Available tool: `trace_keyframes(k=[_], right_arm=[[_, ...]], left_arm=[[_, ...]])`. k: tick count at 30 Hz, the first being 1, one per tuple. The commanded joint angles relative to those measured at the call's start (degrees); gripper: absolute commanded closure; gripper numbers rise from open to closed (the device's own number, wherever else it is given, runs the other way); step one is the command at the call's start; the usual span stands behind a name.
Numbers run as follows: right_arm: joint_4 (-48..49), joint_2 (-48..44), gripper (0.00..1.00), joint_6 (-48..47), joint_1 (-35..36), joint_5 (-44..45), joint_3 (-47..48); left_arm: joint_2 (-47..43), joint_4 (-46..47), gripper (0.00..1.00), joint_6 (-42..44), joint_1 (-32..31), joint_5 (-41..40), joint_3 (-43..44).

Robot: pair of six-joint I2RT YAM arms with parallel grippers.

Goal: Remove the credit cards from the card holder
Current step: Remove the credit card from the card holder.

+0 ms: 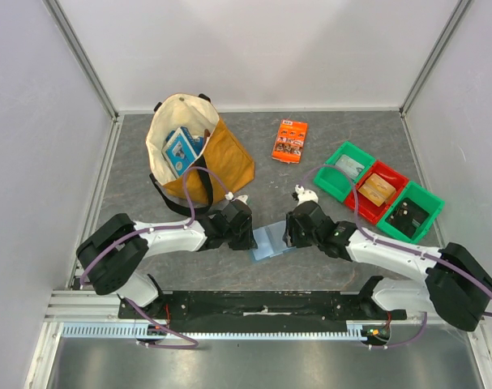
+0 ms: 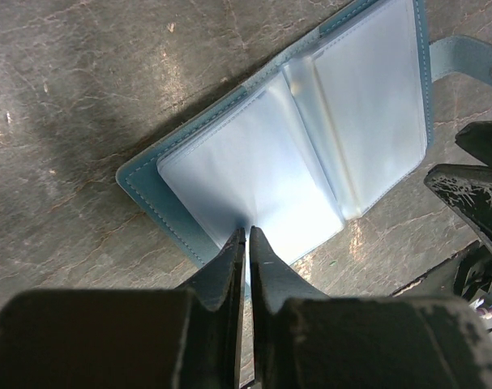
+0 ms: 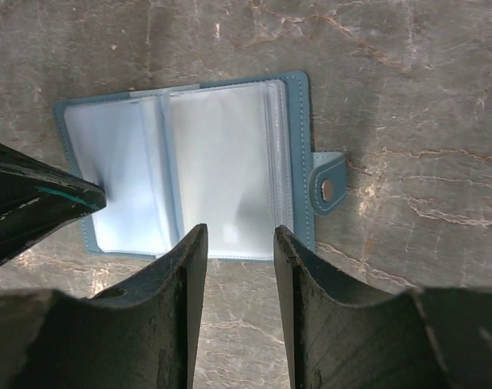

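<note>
Left end effector (image 2: 247,235) pinches a sleeve of the holder (image 2: 229,162); right end effector (image 3: 240,233), half-open and empty, may snag plastic and yank it loose.

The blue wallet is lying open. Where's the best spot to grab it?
Probably a loose clear page's edge on the wallet, coming in low from its left. It lies flat and open, so only thin edges can be pinched. The left tool looks shut on one such edge.
</note>
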Motion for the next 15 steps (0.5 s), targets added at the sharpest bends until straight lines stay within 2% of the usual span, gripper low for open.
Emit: trace_keyframes(k=[1,15], right_arm=[[-1.3,1.3,0.55,-0.3,0.1,2.2,1.6],[2.4,5.3,0.58,0.2,0.1,-2.0,0.6]], left_arm=[[-0.2,0.4,0.89,0.6,-0.2,0.0,-0.7],[0.0,0.4,0.89,0.8,-0.2,0.1,-0.6]])
